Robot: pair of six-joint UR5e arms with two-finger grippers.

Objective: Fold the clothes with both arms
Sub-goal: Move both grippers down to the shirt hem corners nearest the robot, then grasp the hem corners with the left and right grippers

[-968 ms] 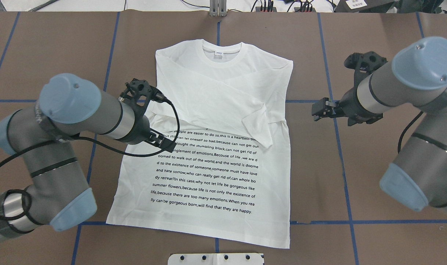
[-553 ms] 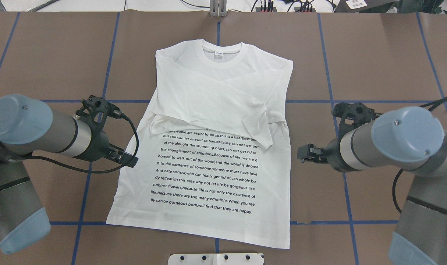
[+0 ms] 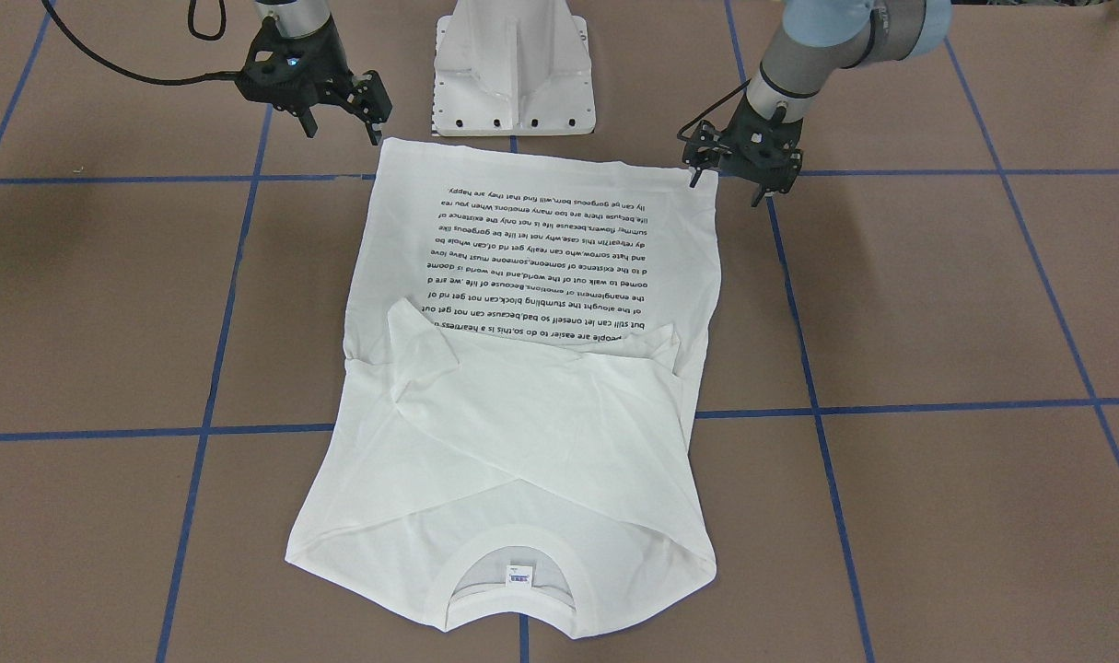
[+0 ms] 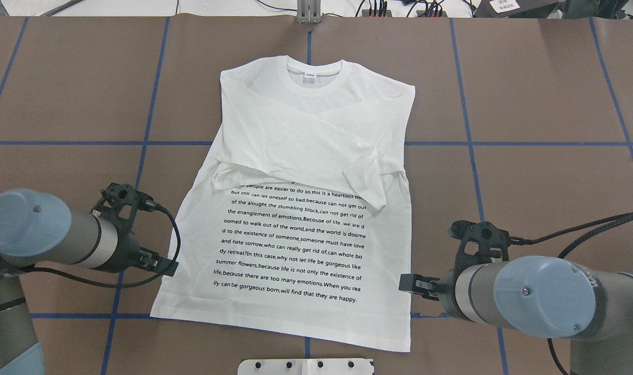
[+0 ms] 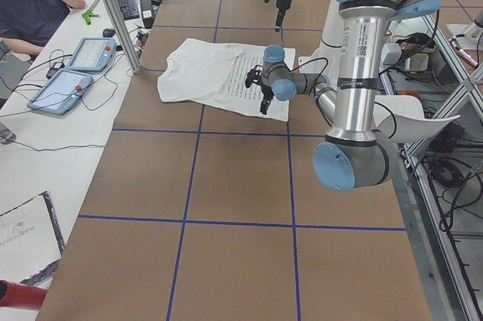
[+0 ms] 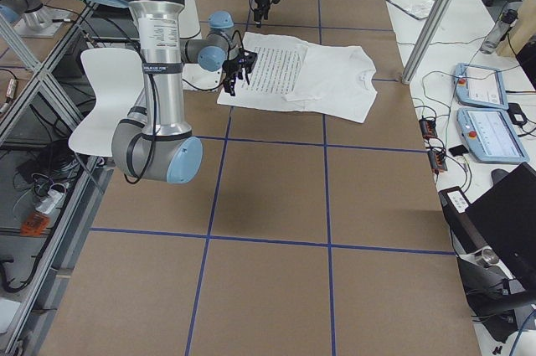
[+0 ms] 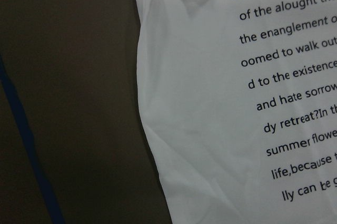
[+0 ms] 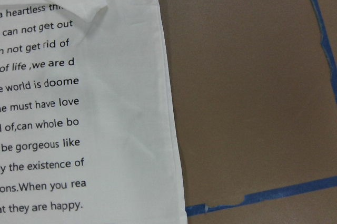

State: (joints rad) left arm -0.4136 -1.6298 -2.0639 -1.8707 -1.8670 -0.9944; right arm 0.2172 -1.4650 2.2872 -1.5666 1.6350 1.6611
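Left tool [image 3: 728,184] and right tool [image 3: 343,124] both wide and empty, just beside the lower side edges of the T-shirt [image 4: 295,156], flat and print-up in the middle of the surface [image 4: 530,104], sleeves [image 4: 360,182] crossed on the chest. Lower onto both hem corners [image 4: 158,311] together, pinch both layers, then lift evenly and carry toward the collar [image 4: 316,92].

The T-shirt [image 4: 295,130]'s top printed line [image 4: 295,188] lies half under a folded sleeve [image 4: 295,166]; the neck label [image 3: 519,575]'s print is too small to read; both wrist views cut the text lines short; the overhead view's bottom edge crops the pedestal base [image 4: 306,366].
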